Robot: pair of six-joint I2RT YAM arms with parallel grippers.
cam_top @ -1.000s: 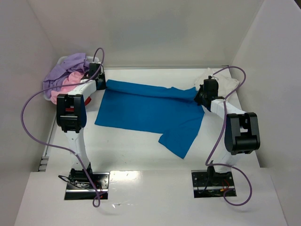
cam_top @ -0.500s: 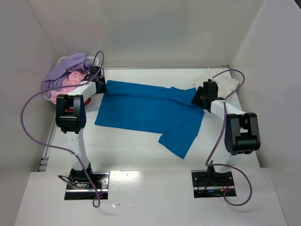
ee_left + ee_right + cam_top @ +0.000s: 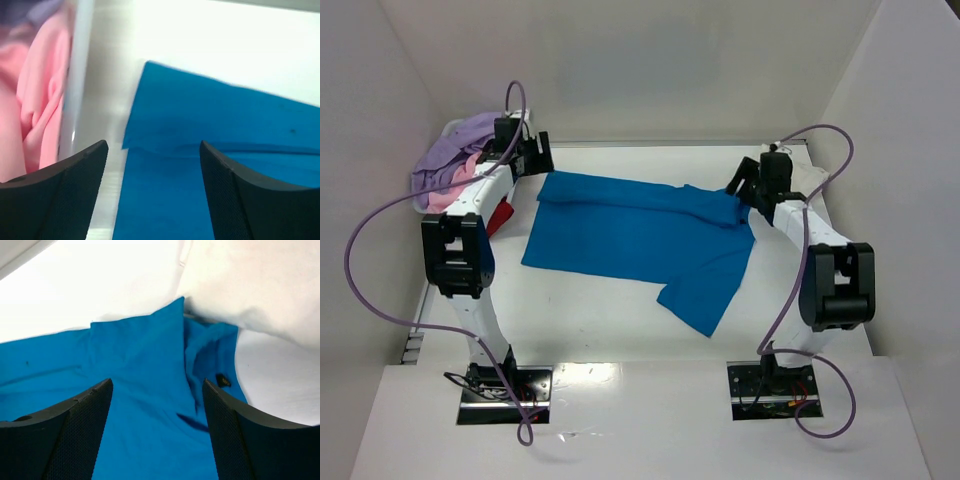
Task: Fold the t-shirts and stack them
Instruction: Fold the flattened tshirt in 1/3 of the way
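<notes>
overhead from behind, wrist views close over blue t-shirt point(image 3: 630, 235)

This is a robotics lab cell: a white tabletop point(image 3: 620, 325) boxed in by plain white panels point(image 3: 650, 70), with a left arm point(image 3: 455, 262) and a right arm point(image 3: 835, 285) bolted to metal base plates point(image 3: 535, 385), trailing purple cables point(image 3: 347, 270).

From overhead, the left arm point(image 3: 480, 190) is covering most of the dark red shirt point(image 3: 502, 215) just left of the blue t-shirt point(image 3: 630, 235). The right arm point(image 3: 790, 215) is hiding much of the white t-shirt point(image 3: 814, 180) at the blue t-shirt's far right corner. In the left wrist view, the pink shirt point(image 3: 35, 100) left of the blue t-shirt is showing blurred and running off the frame's edge. A small dark mark point(image 3: 223, 381) on the blue t-shirt is showing too small to identify.
</notes>
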